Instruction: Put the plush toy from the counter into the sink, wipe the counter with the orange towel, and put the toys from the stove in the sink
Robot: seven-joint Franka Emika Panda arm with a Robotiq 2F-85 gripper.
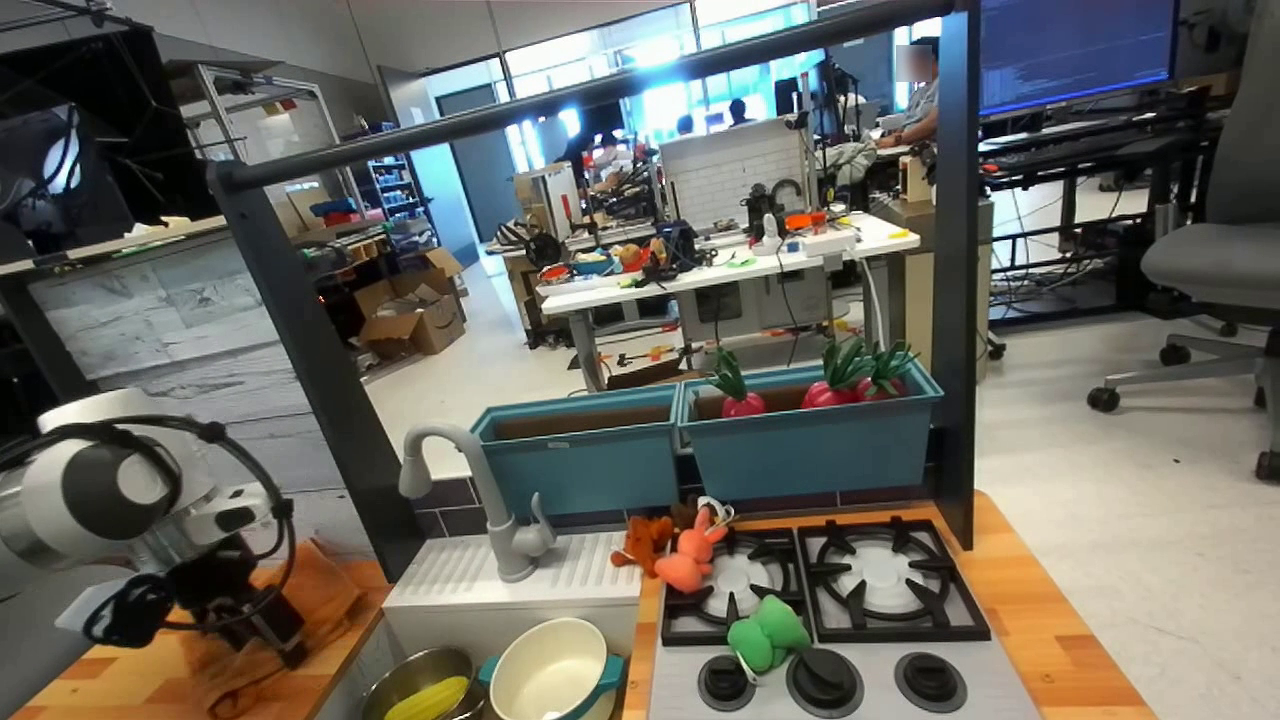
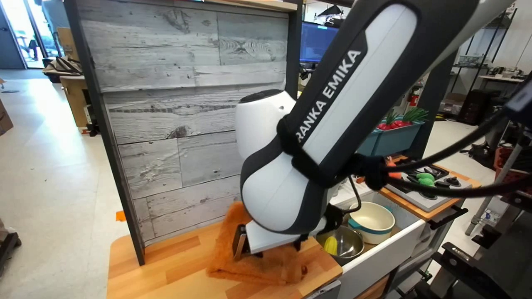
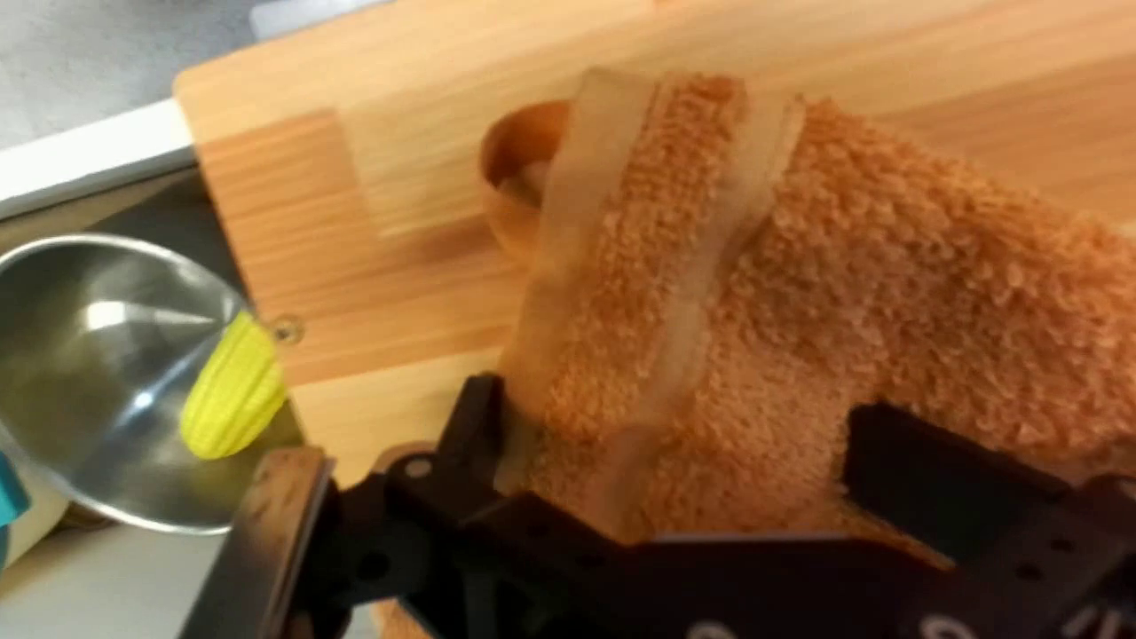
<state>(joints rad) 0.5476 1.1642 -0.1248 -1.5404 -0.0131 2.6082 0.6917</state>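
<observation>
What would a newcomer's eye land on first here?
Probably the white-and-black robot arm, slanting large across an exterior view. Next, the orange towel bunched on the wooden counter, with the open gripper over it. Then the bright toys: the yellow plush toy in a steel bowl in the sink, and a coral toy and green toy at the stove's left side in an exterior view.

Bright windows point(image 1: 640, 48) glared in the distance, beyond a pale floor point(image 1: 1085, 455). A white table point(image 1: 590, 294) (thoroughly cluttered) stood well apart from 1 grey office chair point(image 1: 1210, 255), and a plank-patterned panel point(image 2: 187, 166) rose in both exterior views.
</observation>
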